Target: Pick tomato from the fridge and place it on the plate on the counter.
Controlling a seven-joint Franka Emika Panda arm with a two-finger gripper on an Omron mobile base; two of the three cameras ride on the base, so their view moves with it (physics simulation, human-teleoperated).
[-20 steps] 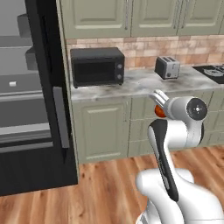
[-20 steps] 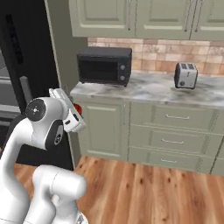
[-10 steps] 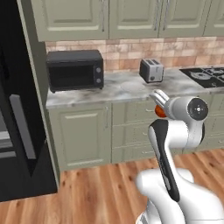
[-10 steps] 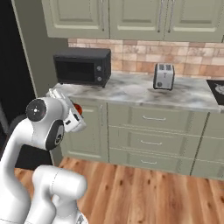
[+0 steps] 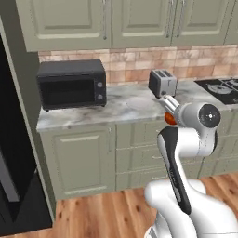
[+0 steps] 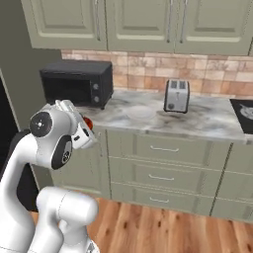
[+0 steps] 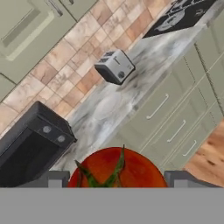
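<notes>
While my gripper [image 7: 117, 180] is clamped on the tomato [image 7: 114, 168], picking looks done; I must reach the plate [image 5: 141, 102] on the counter [image 5: 83, 116], left of the toaster [image 5: 162, 82].

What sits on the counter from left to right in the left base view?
Microwave → plate → toaster → stovetop. In front of the counter, the gripper holds the tomato.
</notes>
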